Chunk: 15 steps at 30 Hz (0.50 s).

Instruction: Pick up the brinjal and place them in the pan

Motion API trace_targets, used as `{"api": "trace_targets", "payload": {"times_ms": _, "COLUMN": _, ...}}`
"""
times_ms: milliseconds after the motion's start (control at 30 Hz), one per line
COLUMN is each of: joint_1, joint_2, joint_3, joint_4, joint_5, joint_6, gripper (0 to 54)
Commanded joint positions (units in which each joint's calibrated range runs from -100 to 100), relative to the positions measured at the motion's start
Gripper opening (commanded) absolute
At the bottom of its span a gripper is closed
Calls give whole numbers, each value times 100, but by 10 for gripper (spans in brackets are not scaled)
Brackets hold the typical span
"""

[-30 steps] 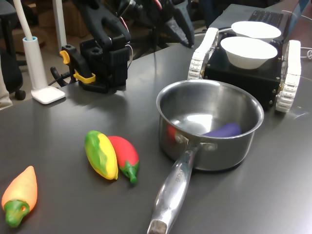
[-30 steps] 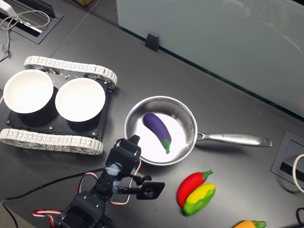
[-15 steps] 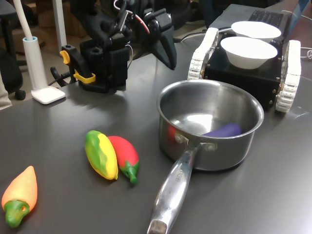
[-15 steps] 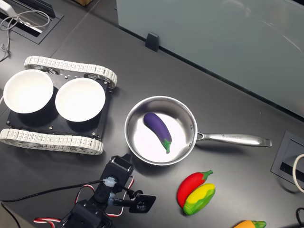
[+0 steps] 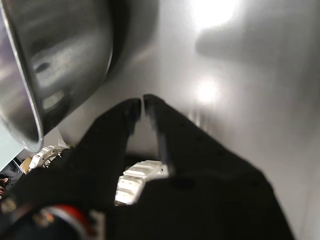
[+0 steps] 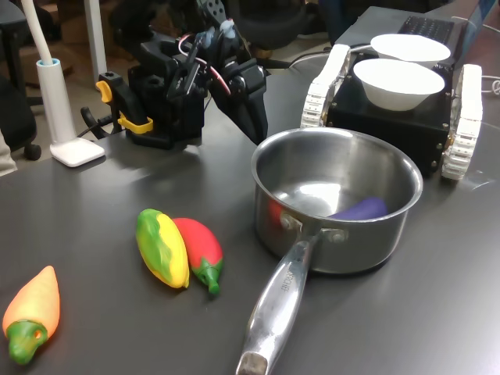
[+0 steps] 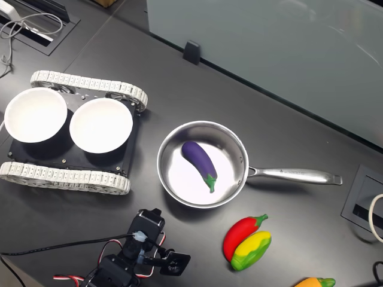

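Brinjal [image 7: 198, 161] lies in pan [image 7: 173, 182]; red toy [image 7: 242, 230] beside it.

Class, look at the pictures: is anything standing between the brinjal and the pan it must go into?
Nothing visible does. The brinjal already lies inside the pan, on its floor. The gripper, tips together and holding nothing, hangs outside the pan's rim, on the first exterior view's left.

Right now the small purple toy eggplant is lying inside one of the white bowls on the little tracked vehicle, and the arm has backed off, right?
Not quite. The small purple toy eggplant lies inside the shiny steel saucepan, as the second exterior view shows; both white bowls hold nothing. The rest stands: the black gripper is clear of the pan, jaws closed and empty in the wrist view.
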State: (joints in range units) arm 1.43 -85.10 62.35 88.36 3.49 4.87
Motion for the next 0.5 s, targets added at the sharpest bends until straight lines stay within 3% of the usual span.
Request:
{"api": "trace_targets", "payload": {"times_ms": 0, "joint_1": 40, "joint_2": -301, "joint_3": 194, "joint_4": -354, "joint_5": 68, "joint_6": -75, "gripper": 0}}
{"api": "trace_targets", "payload": {"times_ms": 467, "joint_1": -5, "joint_2": -1043, "joint_3": 1102, "joint_4": -533, "joint_5": 88, "joint_6": -67, "gripper": 1}}
